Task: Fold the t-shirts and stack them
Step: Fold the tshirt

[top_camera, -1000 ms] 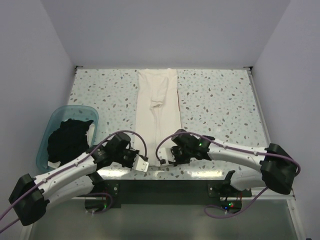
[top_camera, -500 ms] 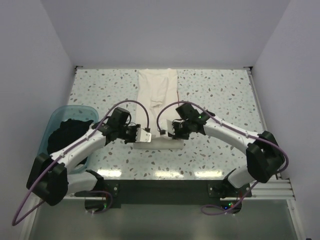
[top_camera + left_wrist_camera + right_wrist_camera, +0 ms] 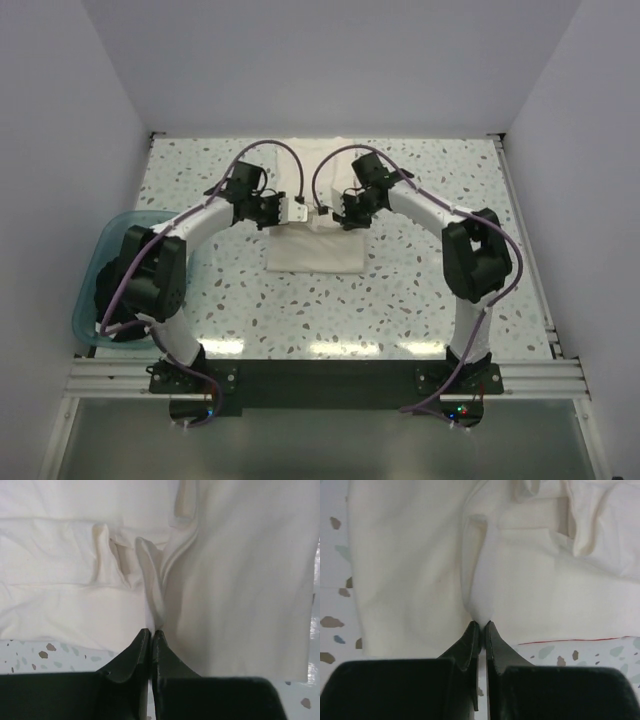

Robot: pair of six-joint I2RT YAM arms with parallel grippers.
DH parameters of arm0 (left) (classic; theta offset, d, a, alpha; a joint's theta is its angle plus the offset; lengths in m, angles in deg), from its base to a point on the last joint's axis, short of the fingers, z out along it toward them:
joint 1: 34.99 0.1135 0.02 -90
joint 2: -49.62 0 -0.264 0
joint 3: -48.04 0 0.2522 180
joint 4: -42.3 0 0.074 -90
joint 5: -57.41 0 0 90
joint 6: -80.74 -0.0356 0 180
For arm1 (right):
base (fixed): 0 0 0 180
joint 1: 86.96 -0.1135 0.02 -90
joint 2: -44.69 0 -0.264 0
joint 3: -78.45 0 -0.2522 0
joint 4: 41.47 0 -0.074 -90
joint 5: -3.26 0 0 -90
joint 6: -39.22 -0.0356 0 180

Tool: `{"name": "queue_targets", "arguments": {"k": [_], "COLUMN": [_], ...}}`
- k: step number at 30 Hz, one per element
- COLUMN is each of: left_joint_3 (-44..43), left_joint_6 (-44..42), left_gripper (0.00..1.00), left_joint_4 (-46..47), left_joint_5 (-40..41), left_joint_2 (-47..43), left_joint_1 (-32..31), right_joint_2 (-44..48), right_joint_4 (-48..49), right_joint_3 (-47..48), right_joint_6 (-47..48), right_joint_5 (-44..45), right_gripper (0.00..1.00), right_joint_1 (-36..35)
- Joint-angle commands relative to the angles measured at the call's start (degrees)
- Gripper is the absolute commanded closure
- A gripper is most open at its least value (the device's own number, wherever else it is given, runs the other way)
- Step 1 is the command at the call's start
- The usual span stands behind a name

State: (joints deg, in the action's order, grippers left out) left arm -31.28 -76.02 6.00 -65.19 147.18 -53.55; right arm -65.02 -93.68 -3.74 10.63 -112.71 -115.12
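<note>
Teal tub (image 3: 88, 262), holding the black t-shirt (image 3: 103, 292). To the tub's right, the left gripper (image 3: 151, 632) and the right gripper (image 3: 482, 625), jaws pressed together, each pinch a ridge of the folded white t-shirt (image 3: 315, 252).

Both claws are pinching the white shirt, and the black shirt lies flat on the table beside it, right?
Not quite. The left gripper and right gripper do pinch the white shirt, but the black shirt sits bunched in the teal tub on the left, as the top view shows.
</note>
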Motion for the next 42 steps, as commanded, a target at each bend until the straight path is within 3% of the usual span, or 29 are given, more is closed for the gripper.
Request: {"name": "queue_targets", "arguments": {"k": [1,10,19,29,30,31,32,33,35,36,39,42], "left_joint_3": [-5.8,-16.0,-17.1,-17.3,-17.5,-17.6,-17.9,-18.3,-18.5,-18.2,-16.5,-15.0], "left_joint_6": [-3.5,-4.0,-4.3,-3.2,-2.6,-1.6,0.0,1.3,5.8,7.2,15.2,20.3], "left_gripper": [1.00,1.00,1.00,1.00,0.97,0.93,0.84,0.70,0.61,0.51,0.38,0.38], "left_joint_4": [2.8,2.9,5.1,6.8,7.6,8.0,8.1,8.7,10.1,11.1,15.8,12.1], "left_joint_5": [-1.5,-1.7,-1.1,0.7,0.9,1.2,2.4,3.1,4.5,4.9,5.8,1.3], "left_joint_2": [4.1,13.5,16.0,18.1,18.1,18.2,18.2,17.8,17.0,15.4,11.1,6.4], "left_joint_1": [1.4,2.9,3.5,3.7,3.7,3.8,3.8,3.8,4.4,4.9,7.0,9.2], "right_joint_2": [-3.7,-12.3,-17.8,-19.8,-19.7,-19.4,-18.6,-18.1,-16.5,-15.1,-12.1,-9.4], "right_joint_4": [-2.0,-3.2,-3.8,-1.5,-0.8,0.0,1.8,2.8,6.0,6.6,6.0,2.6], "right_joint_3": [7.2,17.5,24.7,25.7,25.3,25.0,24.8,24.1,23.5,23.6,24.3,22.9], "right_joint_6": [4.6,6.2,7.0,6.0,5.5,4.4,3.8,3.3,1.2,0.4,-2.6,-5.6], "right_joint_5": [-2.9,-3.4,-4.0,-2.9,-2.5,-1.6,-1.4,-1.0,-0.2,0.0,0.3,0.1], "right_gripper": [1.00,1.00,1.00,1.00,0.95,0.79,0.72,0.68,0.55,0.49,0.48,0.50], "right_joint_1": [1.7,4.5,5.5,5.6,5.6,5.6,5.6,5.6,5.6,5.6,5.6,5.6]}}
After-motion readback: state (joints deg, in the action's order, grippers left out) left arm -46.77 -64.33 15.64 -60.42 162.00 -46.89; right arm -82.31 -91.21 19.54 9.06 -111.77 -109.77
